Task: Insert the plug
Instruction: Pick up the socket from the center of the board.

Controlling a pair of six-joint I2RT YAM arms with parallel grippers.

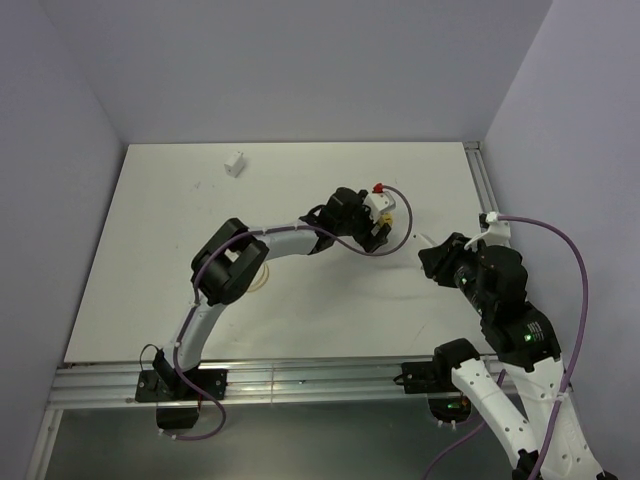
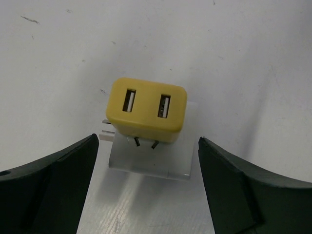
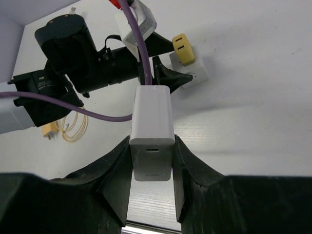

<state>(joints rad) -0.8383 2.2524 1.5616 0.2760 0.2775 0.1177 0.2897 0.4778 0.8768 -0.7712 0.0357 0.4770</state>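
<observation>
Finding: a robotics laboratory test cell. Grounds: a bare white table (image 1: 150, 280) lies beneath the left gripper (image 1: 380, 228) and the right gripper (image 1: 430, 252). Plain lilac partition walls (image 1: 300, 60) stand beyond and to either side of them. An aluminium extrusion rail (image 1: 300, 378) behind them carries the arm bases. Purple cabling (image 1: 580, 280) trails behind the right gripper.

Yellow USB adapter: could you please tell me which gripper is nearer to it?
Left. The left gripper, open, straddles the yellow USB adapter; the right gripper sits apart, shut on a white charger.
</observation>
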